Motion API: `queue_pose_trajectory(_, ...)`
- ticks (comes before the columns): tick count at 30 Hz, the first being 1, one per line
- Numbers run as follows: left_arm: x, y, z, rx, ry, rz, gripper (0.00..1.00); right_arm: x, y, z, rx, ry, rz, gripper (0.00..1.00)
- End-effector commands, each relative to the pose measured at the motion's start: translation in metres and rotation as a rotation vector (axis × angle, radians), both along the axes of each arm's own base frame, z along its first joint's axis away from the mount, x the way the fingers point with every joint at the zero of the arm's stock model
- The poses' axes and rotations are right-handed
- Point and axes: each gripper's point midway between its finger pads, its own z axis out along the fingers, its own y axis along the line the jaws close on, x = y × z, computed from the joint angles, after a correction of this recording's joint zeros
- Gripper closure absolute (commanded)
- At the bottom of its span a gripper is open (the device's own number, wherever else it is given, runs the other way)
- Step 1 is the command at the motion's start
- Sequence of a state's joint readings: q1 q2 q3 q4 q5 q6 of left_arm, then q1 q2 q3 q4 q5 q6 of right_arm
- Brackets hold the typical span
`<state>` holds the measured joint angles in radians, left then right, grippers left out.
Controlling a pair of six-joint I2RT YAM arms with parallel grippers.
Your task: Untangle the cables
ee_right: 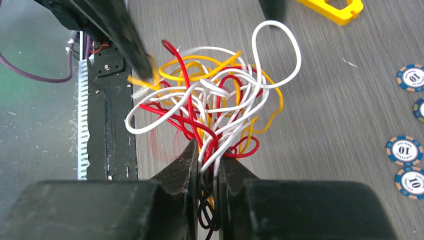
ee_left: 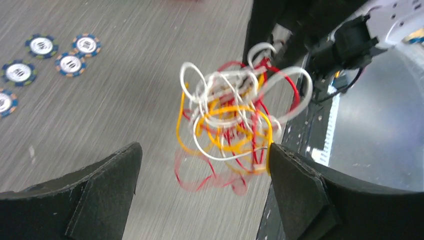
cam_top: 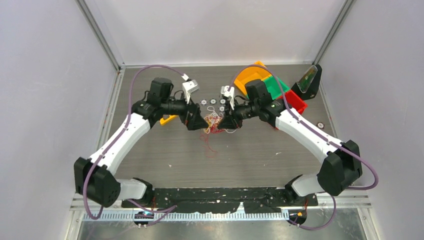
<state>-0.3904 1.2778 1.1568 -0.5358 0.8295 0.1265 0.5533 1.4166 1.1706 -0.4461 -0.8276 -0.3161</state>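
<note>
The cables [cam_top: 214, 122] are a tangled bundle of red, white and yellow-orange wires, held above the table between the two grippers. My right gripper [ee_right: 209, 150] is shut on several strands at the bundle's near end [ee_right: 210, 100]. My left gripper [ee_left: 203, 150] is open, with its jaws wide apart either side of the bundle [ee_left: 230, 115]. A yellow strand touches its right fingertip [ee_left: 280, 160]. In the top view the left gripper [cam_top: 198, 123] and right gripper [cam_top: 228, 121] face each other across the bundle. A red strand [cam_top: 210, 142] swings loose in the air.
Several poker chips [cam_top: 212, 101] lie just behind the bundle; they also show in the left wrist view [ee_left: 70, 62] and the right wrist view [ee_right: 404, 150]. A yellow plastic piece [cam_top: 167, 119] lies by the left arm. Orange, green and red bins [cam_top: 272, 85] stand at the back right.
</note>
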Motion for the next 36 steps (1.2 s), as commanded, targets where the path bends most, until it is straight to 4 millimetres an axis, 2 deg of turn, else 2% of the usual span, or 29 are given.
queue_pose_trajectory(1, 0.005, -0.038, 0.01, -0.134, 0.087, -0.036, 0.11, -0.001, 0.015, 0.057, 0.132, -0.177, 0.055, 0.79)
queue_pose_trajectory(3, -0.006, -0.046, 0.009, -0.152, 0.119, -0.094, 0.36, -0.002, 0.016, 0.06, 0.14, -0.183, 0.048, 0.71)
queue_pose_trajectory(5, -0.011, -0.046, 0.003, -0.144, 0.164, -0.103, 0.62, 0.0, 0.013, 0.059, 0.127, -0.191, 0.027, 0.67)
queue_pose_trajectory(7, -0.017, -0.043, -0.001, -0.134, 0.202, -0.117, 0.94, 0.001, 0.007, 0.055, 0.103, -0.209, 0.011, 0.67)
queue_pose_trajectory(8, -0.02, -0.041, -0.001, -0.13, 0.211, -0.119, 1.0, 0.005, 0.002, 0.05, 0.087, -0.209, -0.008, 0.67)
queue_pose_trajectory(12, -0.024, -0.022, 0.003, -0.146, 0.216, -0.079, 1.0, 0.013, -0.021, 0.031, 0.011, -0.181, -0.081, 0.7)
queue_pose_trajectory(14, -0.016, -0.004, 0.006, -0.157, 0.206, -0.021, 1.0, 0.022, -0.038, 0.019, -0.039, -0.183, -0.132, 0.74)
queue_pose_trajectory(15, -0.013, 0.005, 0.008, -0.16, 0.2, 0.003, 1.0, 0.031, -0.051, 0.016, -0.06, -0.192, -0.168, 0.79)
queue_pose_trajectory(16, -0.01, 0.014, 0.007, -0.155, 0.199, 0.026, 1.0, 0.032, -0.059, 0.009, -0.079, -0.175, -0.182, 0.83)
queue_pose_trajectory(18, -0.008, 0.035, 0.001, -0.117, 0.197, 0.066, 1.0, 0.041, -0.079, 0.003, -0.111, -0.16, -0.236, 0.86)
queue_pose_trajectory(21, -0.006, 0.063, -0.009, -0.05, 0.169, 0.11, 1.0, 0.052, -0.105, 0.005, -0.139, -0.167, -0.29, 0.87)
queue_pose_trajectory(24, -0.004, 0.095, -0.018, -0.017, 0.179, 0.183, 1.0, 0.055, -0.122, 0.011, -0.151, -0.177, -0.322, 0.86)
queue_pose_trajectory(26, -0.005, 0.118, -0.026, 0.035, 0.17, 0.231, 1.0, 0.054, -0.125, 0.013, -0.151, -0.185, -0.313, 0.84)
queue_pose_trajectory(28, -0.007, 0.13, -0.034, 0.081, 0.153, 0.242, 1.0, 0.052, -0.121, 0.015, -0.126, -0.184, -0.29, 0.84)
queue_pose_trajectory(30, -0.012, 0.133, -0.04, 0.113, 0.143, 0.221, 1.0, 0.053, -0.111, 0.019, -0.077, -0.157, -0.287, 0.85)
queue_pose_trajectory(31, -0.013, 0.131, -0.041, 0.11, 0.142, 0.216, 1.0, 0.057, -0.106, 0.023, -0.056, -0.172, -0.284, 0.91)
queue_pose_trajectory(33, -0.013, 0.126, -0.04, 0.098, 0.132, 0.215, 1.0, 0.057, -0.091, 0.027, -0.026, -0.169, -0.26, 0.94)
queue_pose_trajectory(36, -0.012, 0.127, -0.042, 0.118, 0.117, 0.232, 1.0, 0.051, -0.072, 0.032, -0.009, -0.169, -0.21, 0.95)
